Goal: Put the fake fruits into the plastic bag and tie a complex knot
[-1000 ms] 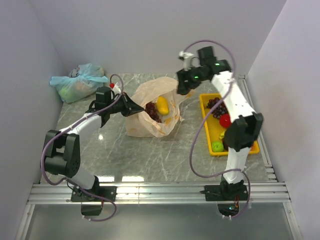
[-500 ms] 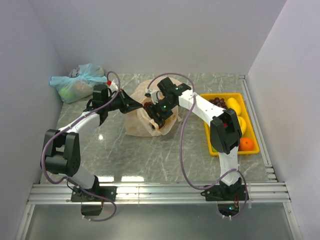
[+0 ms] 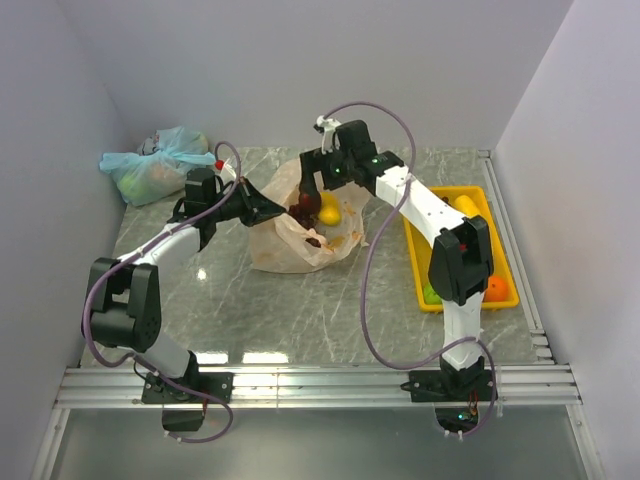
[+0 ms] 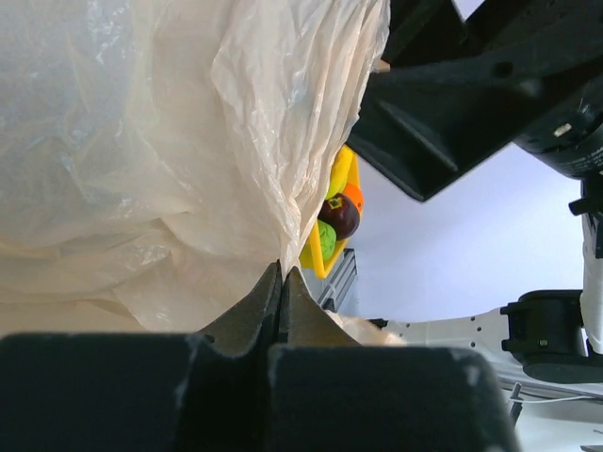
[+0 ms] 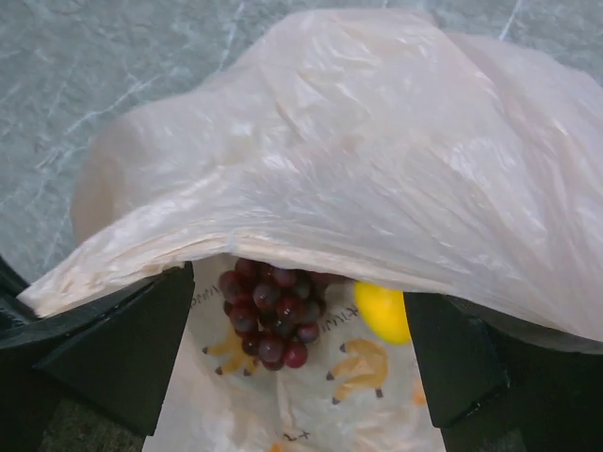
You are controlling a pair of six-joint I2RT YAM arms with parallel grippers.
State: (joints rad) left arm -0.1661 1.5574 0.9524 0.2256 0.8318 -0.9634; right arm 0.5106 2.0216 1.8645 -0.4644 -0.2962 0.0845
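One grape bunch (image 5: pixel 270 320), one yellow fruit (image 5: pixel 382 311) lie in the translucent peach bag (image 5: pixel 358 169); left hand (image 4: pixel 283 275) pinches it, right hand (image 5: pixel 300 339) apart.

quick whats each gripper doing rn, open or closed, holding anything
Left gripper: shut, pinching the edge of the plastic bag.
Right gripper: open, holding nothing, fingers spread at the bag's mouth.

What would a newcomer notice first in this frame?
The peach plastic bag sits at mid-table, its rim pinched by the left tool and held open. The right tool hangs open above the bag's mouth, with purple grapes and a yellow fruit lying inside. At the right edge of the table, a yellow tray holds more fruit.
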